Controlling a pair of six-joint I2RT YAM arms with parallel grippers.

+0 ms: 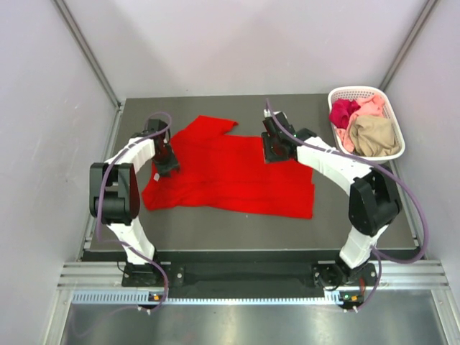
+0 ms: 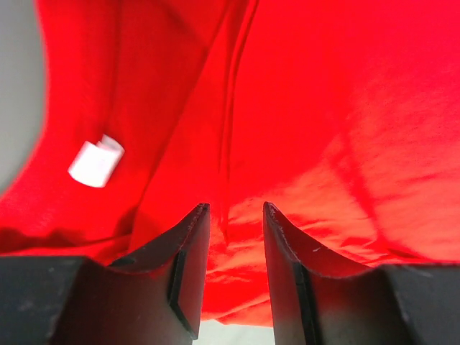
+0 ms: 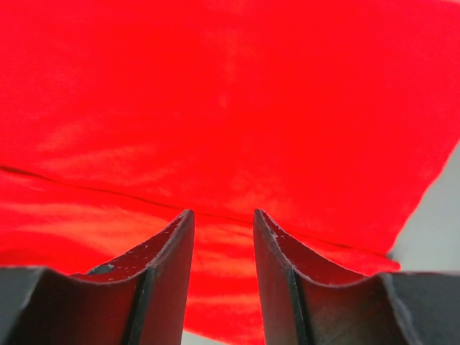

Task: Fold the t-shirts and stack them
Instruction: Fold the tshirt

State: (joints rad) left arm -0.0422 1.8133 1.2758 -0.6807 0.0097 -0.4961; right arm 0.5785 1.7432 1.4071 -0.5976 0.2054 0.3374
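A bright red t-shirt [image 1: 230,176] lies spread on the dark table, partly folded, with a sleeve pointing toward the back. Its white neck label [image 2: 95,162] shows in the left wrist view. My left gripper [image 1: 167,159] hangs over the shirt's left edge, jaws apart [image 2: 236,208], red cloth [image 2: 345,108] beneath the gap. My right gripper [image 1: 274,147] stands over the shirt's upper right edge, jaws also apart [image 3: 223,213] above the cloth [image 3: 230,93] and a seam line. Neither holds anything. Magenta [image 1: 343,112], pale pink [image 1: 370,108] and tan [image 1: 375,135] t-shirts lie crumpled in the basket.
The white lattice basket [image 1: 359,90] sits at the back right corner of the table. Bare dark tabletop [image 1: 215,230] runs in front of the red shirt up to the near edge. Grey walls close in the left, right and back sides.
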